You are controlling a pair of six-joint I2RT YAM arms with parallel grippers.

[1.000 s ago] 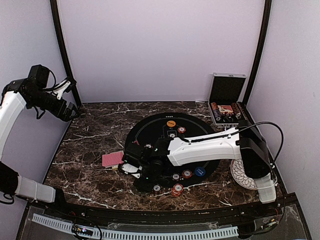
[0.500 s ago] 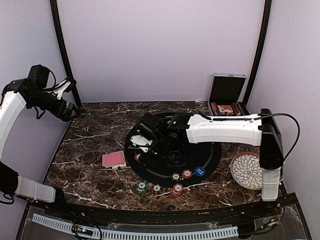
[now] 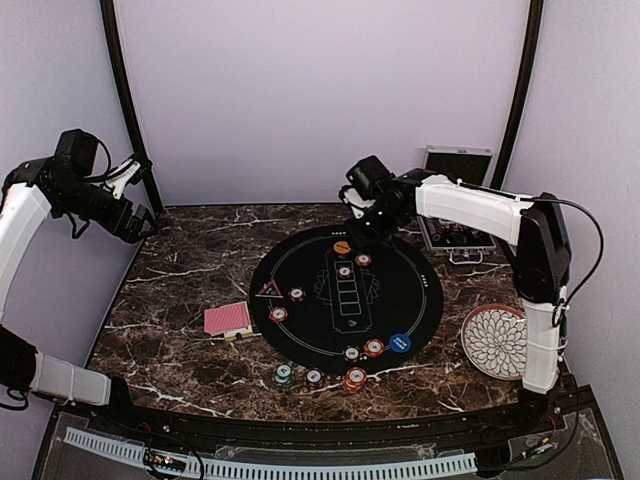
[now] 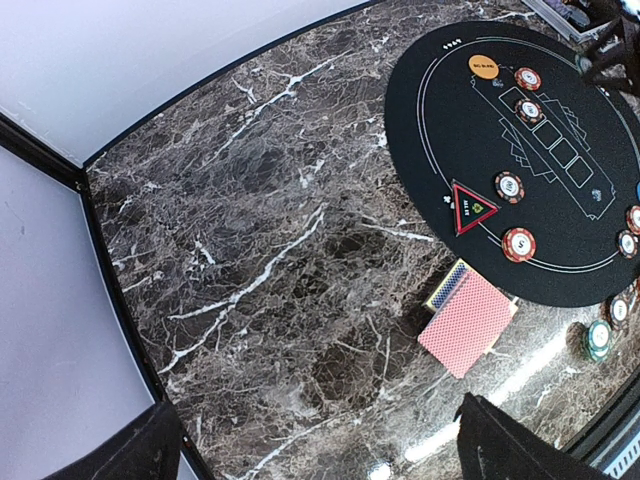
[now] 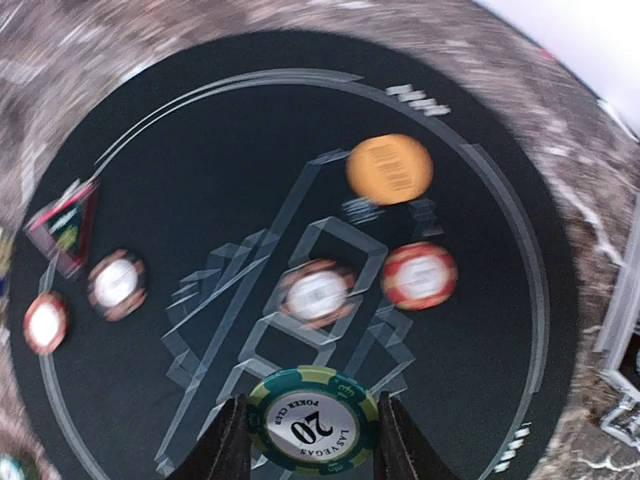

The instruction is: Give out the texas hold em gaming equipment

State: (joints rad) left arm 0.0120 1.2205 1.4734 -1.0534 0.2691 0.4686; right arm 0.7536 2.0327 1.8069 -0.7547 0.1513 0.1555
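Grip: right gripper (image 5: 313,448) part closed, both fingers (image 5: 228,452) pressed on opposite edges of a green chip (image 5: 313,418) marked 20, its printed face turned toward the wrist camera

Position: seen from above, the right gripper hangs over the far rim of the black mat (image 3: 425,300), clear of its surface, with the orange button (image 3: 342,246) just beside and below

Under the fingers: mat spreads out ahead of the held chip; two red chips (image 5: 418,275) lie by the middle outlines, the orange button beyond them, a triangular marker (image 5: 65,225) and two more red chips toward the left edge

Axis: chip is round, so there is no long side to line up; what likely matters is bringing it down flat onto a bare patch of mat

Nearer arm: right, by far; left gripper (image 4: 325,445) stands wide open and empty, high over the far-left corner of the marble table (image 4: 250,250), well apart from the mat

Other pieces: red-backed cards (image 3: 227,318) just off the mat's left edge, green pile (image 3: 283,374) and red pile (image 3: 354,380) at its near edge, blue button (image 3: 400,342) on its near right

Off to the side: silver case (image 3: 455,190) open at the far right, near the right gripper; white plate (image 3: 495,342) at the near right

Risk: let go from this height, the chip would probably bounce or roll off its spot
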